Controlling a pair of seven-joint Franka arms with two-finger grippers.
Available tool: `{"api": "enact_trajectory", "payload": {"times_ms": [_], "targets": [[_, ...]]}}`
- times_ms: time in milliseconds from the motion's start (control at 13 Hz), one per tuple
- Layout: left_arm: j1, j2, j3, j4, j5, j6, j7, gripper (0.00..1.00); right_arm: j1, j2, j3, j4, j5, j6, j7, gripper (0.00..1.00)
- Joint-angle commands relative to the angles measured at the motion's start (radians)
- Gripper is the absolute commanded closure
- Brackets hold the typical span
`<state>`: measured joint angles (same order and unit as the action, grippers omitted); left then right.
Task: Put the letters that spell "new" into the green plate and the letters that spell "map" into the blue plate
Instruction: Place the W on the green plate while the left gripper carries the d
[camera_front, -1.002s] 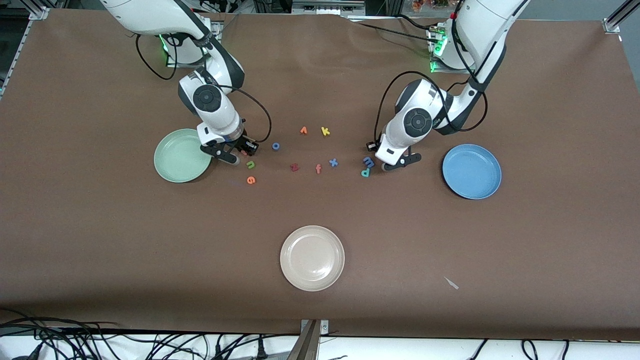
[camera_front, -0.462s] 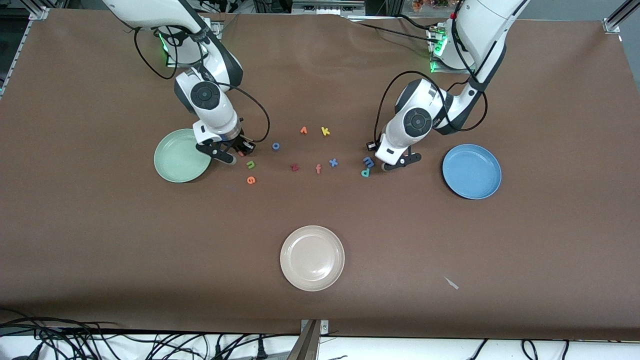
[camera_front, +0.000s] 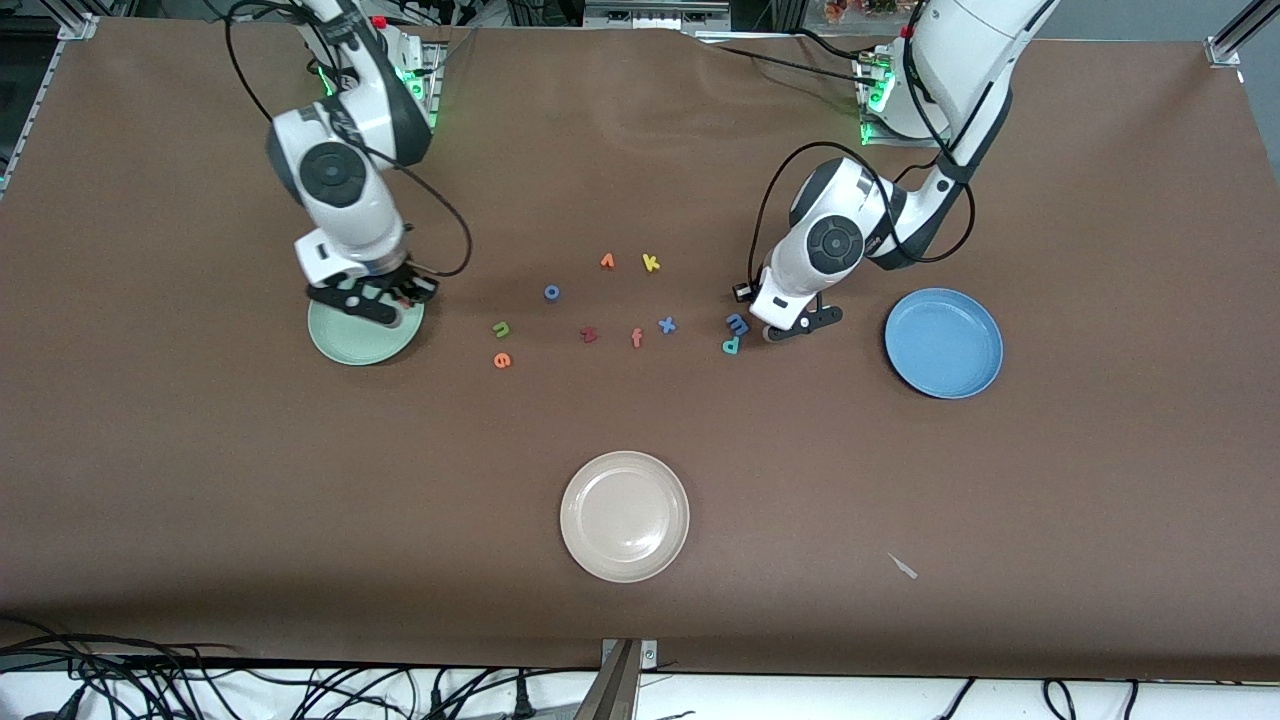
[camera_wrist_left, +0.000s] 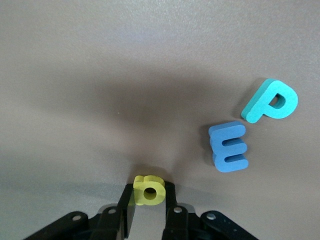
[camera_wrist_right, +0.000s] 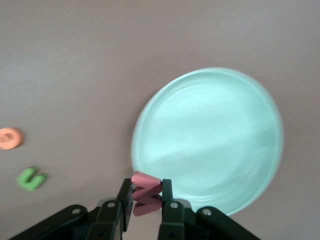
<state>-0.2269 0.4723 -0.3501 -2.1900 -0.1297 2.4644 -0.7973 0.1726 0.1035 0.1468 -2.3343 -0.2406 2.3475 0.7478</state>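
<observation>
**Over the green plate: the "w" is arriving**

Over the green plate (camera_front: 345, 345) the right gripper (camera_wrist_right: 146, 196) is now hanging, its fingers clenched on the pinkish-red "w" (camera_wrist_right: 146, 192); a second ago it was beside the plate, near the green "n" (camera_front: 501, 328); so the last letter of "new" is ready for dropping, I judge. The "n" and the orange "e" (camera_front: 502, 360) are lying on the table (camera_front: 200, 480), still to collect; the left gripper (camera_wrist_left: 149, 202) is staying low by the light blue "m" (camera_front: 737, 323) and teal "p" (camera_front: 731, 346), grasping the yellow "a" (camera_wrist_left: 149, 190); the blue plate (camera_front: 943, 343) is waiting empty.
</observation>
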Motion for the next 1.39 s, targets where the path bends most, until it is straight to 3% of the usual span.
{"api": "enact_trajectory", "payload": {"times_ms": [0,231,462,539,617,694,771,848,1079,1310], "targets": [[-0.009,0.014,0.011,0.012,0.016,-0.008,0.001,0.84,0.008,-0.033,-0.085,-0.033,0.003,-0.025,-0.17,0.9],[-0.009,0.012,0.011,0.015,0.018,-0.027,0.001,0.88,0.008,-0.033,-0.17,-0.111,0.006,0.021,-0.269,0.9],[-0.003,-0.006,0.013,0.053,0.018,-0.112,0.004,0.88,0.007,-0.001,-0.19,-0.252,0.006,0.289,-0.272,0.89],[0.004,-0.012,0.013,0.067,0.018,-0.143,0.007,0.88,0.007,0.011,-0.193,-0.255,0.006,0.305,-0.272,0.88],[0.009,-0.015,0.013,0.084,0.018,-0.166,0.007,0.88,0.007,0.012,-0.193,-0.255,0.006,0.305,-0.271,0.8],[0.017,-0.018,0.013,0.097,0.019,-0.191,0.009,0.88,0.007,0.013,-0.193,-0.254,0.006,0.306,-0.268,0.62],[0.026,-0.021,0.013,0.108,0.019,-0.218,0.01,0.88,0.007,0.012,-0.193,-0.252,0.006,0.302,-0.268,0.2],[0.041,-0.032,0.013,0.127,0.034,-0.251,0.021,0.88,0.008,-0.001,-0.193,-0.25,0.006,0.29,-0.265,0.0],[0.121,-0.064,0.01,0.168,0.082,-0.364,0.079,0.88,0.01,-0.024,-0.171,-0.211,0.006,0.25,-0.259,0.0],[0.236,-0.083,0.013,0.225,0.084,-0.476,0.203,0.88,0.013,0.005,-0.032,-0.107,0.011,0.248,-0.197,0.0]]}}
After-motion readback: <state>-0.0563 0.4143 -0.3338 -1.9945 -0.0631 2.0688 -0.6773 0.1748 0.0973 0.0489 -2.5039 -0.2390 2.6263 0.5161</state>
